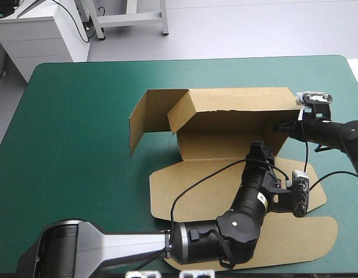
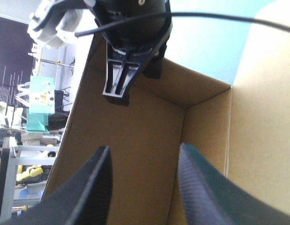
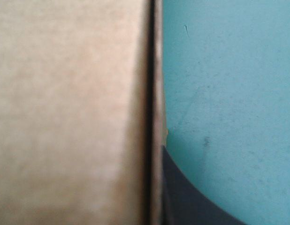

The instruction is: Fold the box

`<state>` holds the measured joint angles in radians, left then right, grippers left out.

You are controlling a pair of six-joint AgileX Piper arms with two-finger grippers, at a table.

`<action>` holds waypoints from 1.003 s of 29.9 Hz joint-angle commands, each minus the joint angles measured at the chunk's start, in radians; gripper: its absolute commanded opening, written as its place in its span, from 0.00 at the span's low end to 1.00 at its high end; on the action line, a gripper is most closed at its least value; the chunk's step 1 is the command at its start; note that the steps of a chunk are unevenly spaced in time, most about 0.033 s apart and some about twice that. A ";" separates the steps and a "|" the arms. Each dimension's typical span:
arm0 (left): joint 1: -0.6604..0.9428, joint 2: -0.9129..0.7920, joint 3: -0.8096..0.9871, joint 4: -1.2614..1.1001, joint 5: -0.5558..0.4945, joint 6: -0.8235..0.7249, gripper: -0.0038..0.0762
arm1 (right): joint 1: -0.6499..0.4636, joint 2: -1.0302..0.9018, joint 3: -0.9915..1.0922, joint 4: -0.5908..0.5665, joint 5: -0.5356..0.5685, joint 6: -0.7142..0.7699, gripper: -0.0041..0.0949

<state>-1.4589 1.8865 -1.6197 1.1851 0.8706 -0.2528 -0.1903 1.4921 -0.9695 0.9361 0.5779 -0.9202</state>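
Observation:
The brown box (image 1: 243, 99) stands mid-table with its back wall and a folded-in top flap raised, and a side flap (image 1: 141, 119) angles out at its left end. Its lid (image 1: 187, 182) lies flat toward the near edge. My left gripper (image 1: 259, 148) reaches over the lid into the box's right end, and it is open (image 2: 144, 149) over the brown floor (image 2: 135, 140). My right gripper (image 1: 279, 126) is at the box's right wall and shows ahead as a black clamp (image 2: 118, 86). In its own view that gripper (image 3: 156, 150) is shut on the wall's edge (image 3: 156, 84); one finger (image 3: 182, 197) shows, the other is hidden behind the board.
Teal-green cover (image 1: 75, 133) stretches left of the box and beyond its back wall (image 1: 225, 69). The lid's rounded flap (image 1: 318, 237) lies close to the table's near edge. The left arm's body (image 1: 219, 240) lies across the lid.

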 commanded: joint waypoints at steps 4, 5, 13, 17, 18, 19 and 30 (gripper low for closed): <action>-0.016 -0.122 -0.022 0.126 0.020 -0.022 0.05 | 0.013 -0.005 -0.008 0.012 0.063 0.021 0.04; -0.008 -0.139 -0.022 0.131 0.016 -0.022 0.05 | 0.013 -0.005 -0.010 0.012 0.065 0.021 0.04; 0.117 -0.315 -0.022 0.143 -0.019 -0.102 0.05 | 0.013 -0.027 -0.017 0.012 0.080 0.039 0.04; 0.276 -0.413 -0.022 0.010 -0.079 -0.113 0.05 | 0.028 -0.054 -0.059 -0.004 0.114 0.071 0.04; 0.328 -0.430 -0.022 -0.024 -0.095 -0.111 0.05 | 0.040 -0.056 -0.075 -0.016 0.119 0.087 0.04; 0.381 -0.452 -0.022 -0.066 -0.114 -0.111 0.05 | 0.056 -0.060 -0.094 -0.037 0.122 0.113 0.04; 0.939 -0.580 -0.022 -0.513 -0.156 0.054 0.05 | 0.292 -0.063 -0.379 -0.505 0.251 0.630 0.04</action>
<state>-0.6288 1.3575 -1.6141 0.7751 0.7658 -0.2461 0.0551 1.4732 -1.2525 0.4921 0.7880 -0.4237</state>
